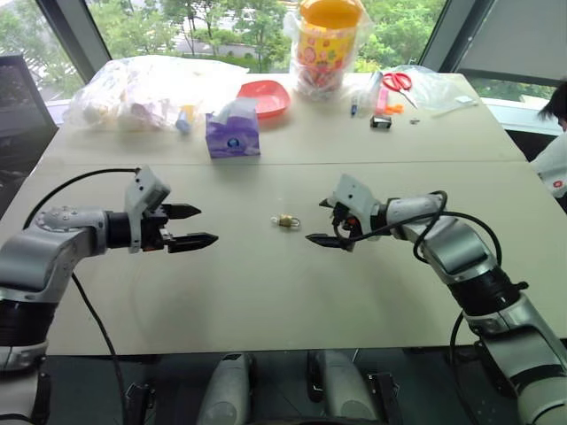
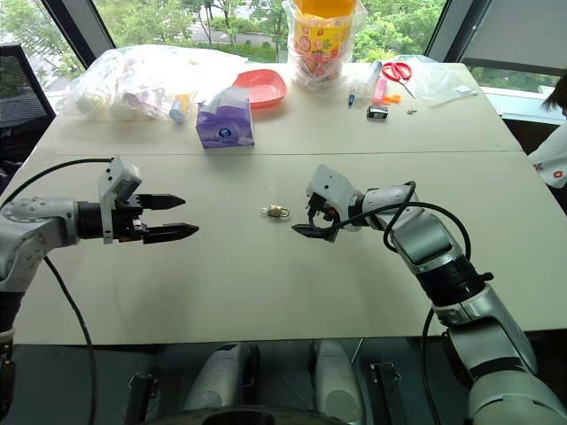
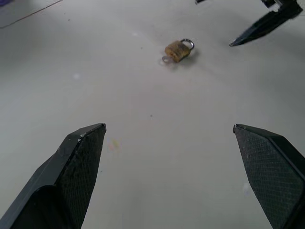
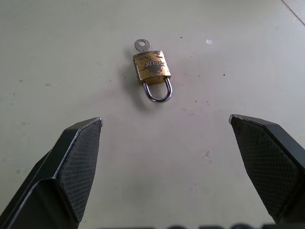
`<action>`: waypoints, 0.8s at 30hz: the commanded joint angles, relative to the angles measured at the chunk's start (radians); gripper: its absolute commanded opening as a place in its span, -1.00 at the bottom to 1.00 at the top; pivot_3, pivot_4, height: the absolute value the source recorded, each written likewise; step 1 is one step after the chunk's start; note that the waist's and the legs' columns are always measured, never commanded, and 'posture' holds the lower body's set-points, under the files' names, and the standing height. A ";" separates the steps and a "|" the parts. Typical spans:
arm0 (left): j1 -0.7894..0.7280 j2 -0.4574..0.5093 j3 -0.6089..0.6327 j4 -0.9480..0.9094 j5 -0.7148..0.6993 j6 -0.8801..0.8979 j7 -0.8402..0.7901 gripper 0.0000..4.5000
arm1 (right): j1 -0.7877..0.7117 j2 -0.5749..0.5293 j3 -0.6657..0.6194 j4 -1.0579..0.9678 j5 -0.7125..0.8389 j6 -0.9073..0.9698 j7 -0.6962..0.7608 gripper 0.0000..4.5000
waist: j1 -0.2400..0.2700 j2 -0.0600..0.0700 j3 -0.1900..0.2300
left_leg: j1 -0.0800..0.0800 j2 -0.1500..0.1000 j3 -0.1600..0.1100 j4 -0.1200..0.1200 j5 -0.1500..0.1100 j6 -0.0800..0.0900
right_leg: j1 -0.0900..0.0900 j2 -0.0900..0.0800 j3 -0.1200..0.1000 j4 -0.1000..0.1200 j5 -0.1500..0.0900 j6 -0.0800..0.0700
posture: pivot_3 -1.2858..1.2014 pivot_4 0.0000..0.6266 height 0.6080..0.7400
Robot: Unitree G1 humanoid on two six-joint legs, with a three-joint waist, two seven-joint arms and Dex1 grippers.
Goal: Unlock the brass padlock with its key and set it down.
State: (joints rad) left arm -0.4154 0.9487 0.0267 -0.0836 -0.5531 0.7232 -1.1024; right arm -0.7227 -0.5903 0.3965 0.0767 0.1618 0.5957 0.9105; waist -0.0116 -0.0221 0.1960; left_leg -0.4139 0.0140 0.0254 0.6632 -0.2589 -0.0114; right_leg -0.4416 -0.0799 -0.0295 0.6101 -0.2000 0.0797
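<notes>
The brass padlock (image 1: 285, 220) lies flat on the pale table (image 1: 266, 292), between my two grippers but nearer the right one, its silvery shackle closed. The round silvery head of the key (image 4: 141, 45) sticks out of the lock body's bottom end, opposite the shackle. My left gripper (image 1: 205, 224) hovers to the lock's left, open and empty, pointing toward it. On the other side, closer in, my right gripper (image 1: 317, 221) is open and empty too, its fingers aimed at the padlock (image 4: 152, 68). Neither gripper touches the lock. The left wrist view shows the padlock (image 3: 178, 49) ahead of that gripper's spread fingers.
At the table's far side stand a purple tissue box (image 1: 233, 133), a red plate (image 1: 266, 96), plastic bags (image 1: 142, 88), a jar with an orange lid (image 1: 330, 40), red scissors (image 1: 399, 81) and a small black clip (image 1: 381, 122). A person (image 1: 554, 159) is at the right edge.
</notes>
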 commanded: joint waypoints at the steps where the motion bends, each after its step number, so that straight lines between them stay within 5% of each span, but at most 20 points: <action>1: -0.032 0.019 -0.002 -0.008 0.022 -0.031 -0.033 1.00 | -0.110 0.069 0.041 0.130 -0.056 -0.053 0.040 0.98 | -0.004 0.000 0.000 | 0.000 0.000 0.000 0.000 0.000 0.000 | 0.000 0.000 0.000 0.000 0.000 0.000 | 0.03 -0.52 1.00; 15: 0.102 -0.058 0.061 -0.148 -0.007 0.003 0.084 1.00 | -0.231 0.219 0.094 0.431 -0.195 -0.118 0.105 0.98 | -0.004 0.000 0.000 | 0.001 0.000 -0.001 0.001 0.000 0.000 | 0.000 0.000 0.000 0.003 0.002 0.003 | 0.03 -0.52 1.00; 18: 0.110 -0.060 0.068 -0.157 -0.011 0.008 0.093 1.00 | -0.219 0.219 0.095 0.429 -0.211 -0.119 0.112 0.63 | -0.004 0.000 0.000 | 0.003 0.000 -0.001 0.001 0.000 0.000 | 0.002 0.000 0.000 0.004 0.001 0.002 | 0.03 -0.52 1.00; 24: 0.094 -0.067 0.055 -0.148 -0.011 0.005 0.096 1.00 | -0.189 0.217 0.103 0.367 -0.232 -0.094 0.119 -0.69 | -0.003 0.000 0.000 | 0.005 0.000 -0.001 0.001 0.000 0.000 | 0.004 0.000 0.000 0.004 0.001 0.001 | 0.03 -0.52 1.00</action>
State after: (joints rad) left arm -0.3046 0.8828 0.0623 -0.2155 -0.5551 0.7339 -1.0030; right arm -0.9314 -0.3667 0.4868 0.4599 -0.0387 0.4798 1.0365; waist -0.0145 -0.0221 0.1958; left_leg -0.4083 0.0141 0.0246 0.6645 -0.2586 -0.0117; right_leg -0.4373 -0.0798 -0.0295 0.6143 -0.1994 0.0802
